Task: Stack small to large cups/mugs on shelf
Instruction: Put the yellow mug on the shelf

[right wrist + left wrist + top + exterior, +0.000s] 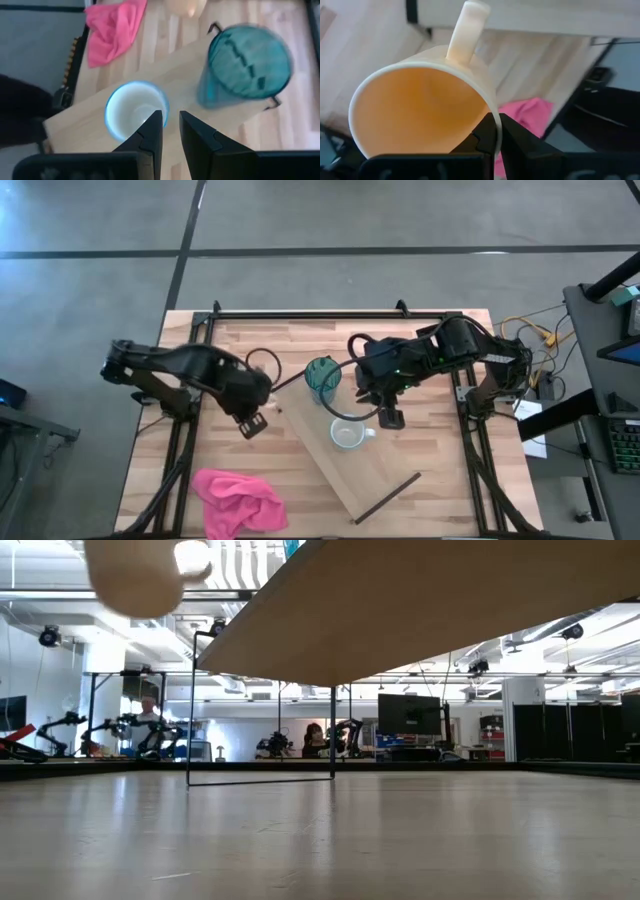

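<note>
The left end effector [492, 142] holds the orange mug [420, 107], its fingers pinched on the rim with one inside and one outside; the mug hangs roughly upright, mouth up toward the wrist camera and handle pointing away. In the high view this end effector [252, 420] sits over the tabletop [430, 490], just beside the shelf's [360, 470] near end, with the pink cloth [238, 500] further off towards the tabletop's edge.

The right end effector [170, 127] hangs above the shelf with its fingers a narrow gap apart, gripping nothing. The white mug [135, 107] stands upright on the shelf directly beneath its fingertips, and the teal tumbler [247, 67] stands upright just beside it at the shelf's end. From above, the tumbler [322, 378] and white mug [348, 436] stand apart.
</note>
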